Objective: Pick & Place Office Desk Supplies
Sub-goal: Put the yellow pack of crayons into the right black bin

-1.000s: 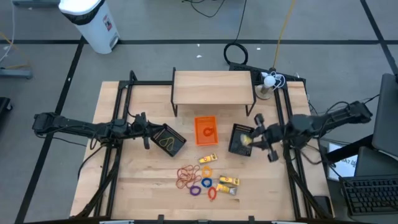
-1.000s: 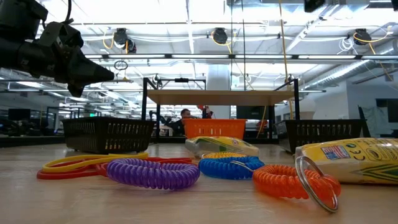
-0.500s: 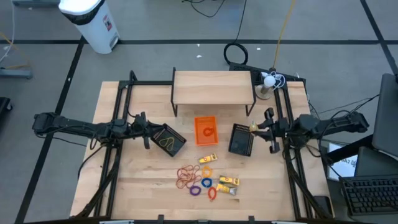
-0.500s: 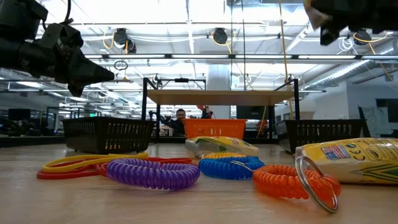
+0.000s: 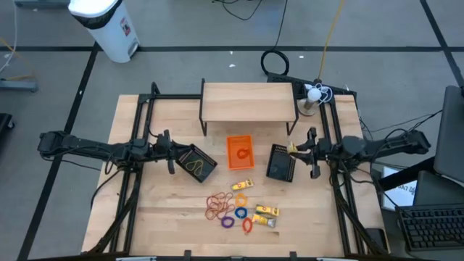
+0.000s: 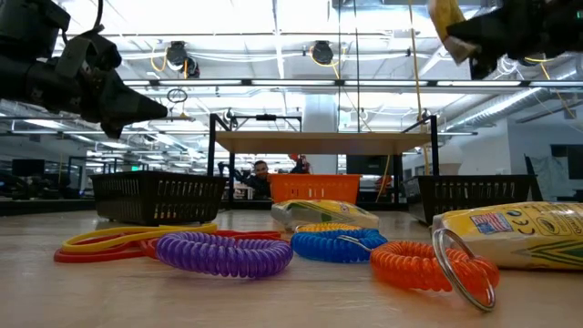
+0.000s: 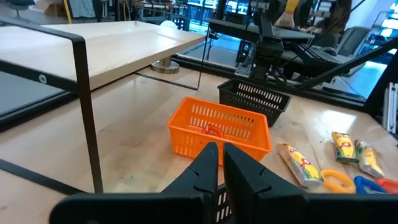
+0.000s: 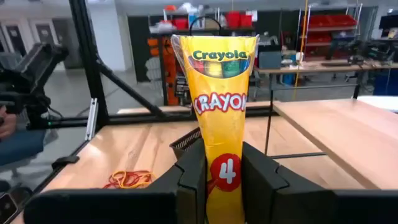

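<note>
**Right gripper holds a crayon packet up by the black tray**

The big wooden table (image 5: 152, 210) has a small wooden shelf (image 5: 249, 101) at the back. In the middle sits the orange tray (image 5: 240, 152) with an orange ring inside it. A black mesh tray (image 5: 281, 162) is on its right side, and another black mesh tray (image 5: 196, 162) on its left side has rubber bands in it.

The right gripper (image 5: 298, 149) is up in the air just beside the right black tray. Its fingers are squeezed tight on a yellow crayon packet (image 8: 219, 118), which stands up between them.

The left gripper (image 7: 216, 163) waits by the left black tray with its fingers pressed together and nothing in them.

Near the front of the table lie more yellow packets (image 5: 265, 212), a pile of red-brown rubber bands (image 5: 217, 206), and small rings: a purple ring (image 6: 224, 251), a blue ring (image 6: 337, 243) and an orange ring (image 6: 426, 264).
</note>
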You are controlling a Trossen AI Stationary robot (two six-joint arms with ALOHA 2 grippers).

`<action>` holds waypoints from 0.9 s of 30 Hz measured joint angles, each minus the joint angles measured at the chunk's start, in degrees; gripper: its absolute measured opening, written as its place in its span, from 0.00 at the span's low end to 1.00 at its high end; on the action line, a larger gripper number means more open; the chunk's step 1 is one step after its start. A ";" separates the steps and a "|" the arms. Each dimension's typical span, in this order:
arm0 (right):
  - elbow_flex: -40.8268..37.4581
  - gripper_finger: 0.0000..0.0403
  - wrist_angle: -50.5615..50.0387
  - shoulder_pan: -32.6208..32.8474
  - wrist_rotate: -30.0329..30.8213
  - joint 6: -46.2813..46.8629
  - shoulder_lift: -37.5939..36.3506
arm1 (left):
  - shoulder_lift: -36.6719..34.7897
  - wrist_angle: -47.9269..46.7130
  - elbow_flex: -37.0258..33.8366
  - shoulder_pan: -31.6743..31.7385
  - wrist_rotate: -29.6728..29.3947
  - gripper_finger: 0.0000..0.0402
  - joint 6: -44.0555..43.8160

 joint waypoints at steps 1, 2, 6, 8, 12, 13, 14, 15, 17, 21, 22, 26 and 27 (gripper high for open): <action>2.27 0.15 -2.89 0.00 0.39 0.08 1.09 | 0.00 -0.01 0.00 0.00 0.00 0.06 0.53; 4.81 0.15 -6.34 0.02 1.65 0.45 2.64 | 0.02 -0.02 0.00 0.00 0.00 0.06 0.88; 15.67 0.15 -24.80 0.01 6.39 3.98 11.93 | 0.01 0.01 0.00 0.04 -0.02 0.06 1.92; 20.80 0.15 -33.48 -0.01 7.65 6.84 17.85 | 0.00 0.01 0.00 0.02 0.00 0.06 2.00; 27.03 0.15 -45.02 -0.02 8.52 11.16 29.34 | 0.02 0.01 0.00 0.02 -0.02 0.06 2.13; 28.01 0.15 -46.84 -0.02 8.49 11.90 31.81 | 0.01 0.01 0.00 0.04 -0.02 0.06 2.40; 28.66 0.15 -48.28 -0.02 8.49 12.72 33.93 | 0.02 0.01 0.00 0.04 -0.04 0.06 2.94; 28.93 0.15 -49.25 -0.02 8.48 13.65 35.81 | 0.00 0.01 0.00 0.04 -0.05 0.06 3.52; 28.99 0.15 -50.49 0.00 8.22 15.46 38.98 | 0.02 0.01 0.00 0.04 -0.22 0.06 4.66; 28.99 0.15 -50.24 -0.02 6.45 19.30 43.64 | 0.01 0.01 0.00 0.04 -2.11 0.06 4.90; 28.99 0.15 -50.24 0.00 5.92 20.38 44.72 | 0.00 0.01 0.00 0.02 -2.48 0.06 4.86; 28.99 0.15 -50.00 0.00 5.65 25.21 48.15 | 0.00 0.01 0.00 0.02 -2.56 0.06 4.84; 28.99 0.15 -50.01 -0.01 5.53 26.28 48.88 | 0.02 0.01 0.00 0.02 -2.56 0.06 4.78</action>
